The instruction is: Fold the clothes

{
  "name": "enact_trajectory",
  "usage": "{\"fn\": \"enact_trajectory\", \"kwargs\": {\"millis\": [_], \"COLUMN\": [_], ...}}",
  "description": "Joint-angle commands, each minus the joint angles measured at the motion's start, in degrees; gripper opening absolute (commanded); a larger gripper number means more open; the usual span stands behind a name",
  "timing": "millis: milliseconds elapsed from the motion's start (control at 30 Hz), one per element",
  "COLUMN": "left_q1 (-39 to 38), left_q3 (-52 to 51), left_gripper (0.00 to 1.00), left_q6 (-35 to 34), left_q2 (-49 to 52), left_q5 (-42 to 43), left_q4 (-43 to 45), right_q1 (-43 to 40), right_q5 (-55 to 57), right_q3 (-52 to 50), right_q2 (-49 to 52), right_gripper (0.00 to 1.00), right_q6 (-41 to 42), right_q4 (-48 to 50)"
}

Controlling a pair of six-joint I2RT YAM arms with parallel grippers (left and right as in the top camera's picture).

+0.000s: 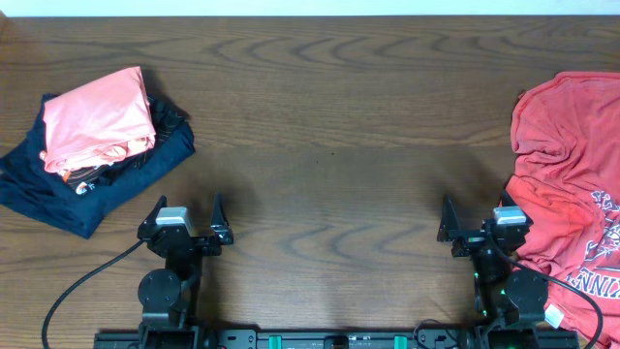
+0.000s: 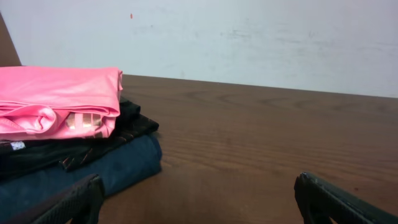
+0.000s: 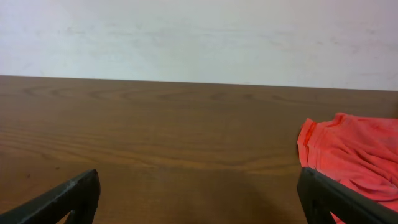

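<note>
At the left side of the table [image 1: 329,126], toward its far edge, the salmon-pink T-shirt [image 1: 97,121] lies folded into a compact rectangle on top of a navy T-shirt [image 1: 58,199], which spreads out wider beneath it. The left wrist view shows the pink folds stacked flat, with a faint whitish print [image 2: 84,121] of blocky letters peeping out at the front fold; the letters are too creased to read. A small white tag [image 2: 17,145] shows on the dark fabric just under it, its writing too small to make out. From overhead, a bit of red and white lettering shows on the navy cloth at the pink shirt's near edge, also unreadable.

At the right side of the table, a darker red T-shirt [image 1: 572,194] lies spread and rumpled, running off the table's right edge. It carries a large white print [image 1: 605,242]; only parts of a few letters are visible, not enough to give a word. A small white label [image 1: 554,318] sits at its near hem.

Both arms sit at the table's near edge. The left gripper [image 1: 187,221] has its fingers spread wide with nothing between them, near the navy shirt but apart from it. The right gripper [image 1: 481,225] is likewise spread and empty, just beside the red shirt.
</note>
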Motion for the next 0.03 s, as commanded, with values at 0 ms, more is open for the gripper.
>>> {"fn": "enact_trajectory", "kwargs": {"millis": [0], "left_q1": [-0.2], "left_q3": [-0.9], "left_gripper": [0.98], "left_q6": [1.0], "left_q2": [-0.2], "left_q5": [-1.9], "left_q4": [-2.5], "right_q1": [0.6], "right_q5": [-0.5], "right_q3": [-0.1], "right_q2": [-0.3], "right_gripper": [0.99], "right_q6": [-0.7], "right_q4": [-0.1]}}
